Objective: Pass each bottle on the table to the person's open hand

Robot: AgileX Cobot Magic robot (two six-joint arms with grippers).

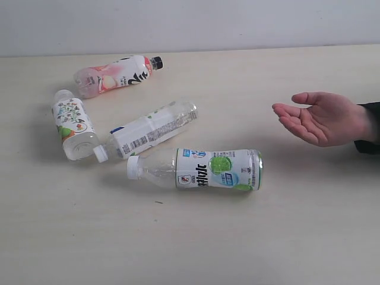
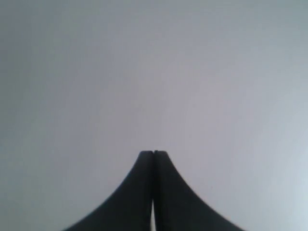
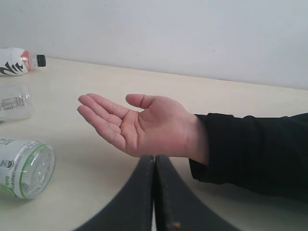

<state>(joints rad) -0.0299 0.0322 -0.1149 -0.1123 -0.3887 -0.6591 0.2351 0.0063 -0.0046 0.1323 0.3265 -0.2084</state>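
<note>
Soft, even light reaches me, the lime-label bottle (image 1: 217, 169) and open hand (image 1: 326, 119) lay only faint shadows on the table (image 1: 190, 243), and my left gripper (image 2: 153, 154) shows dark and blurred up close.

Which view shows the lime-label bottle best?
Exterior view: the whole lime-label bottle lies on its side, cap and label visible. The right wrist view catches only its base end, cropped. The left wrist view shows none of it.
</note>
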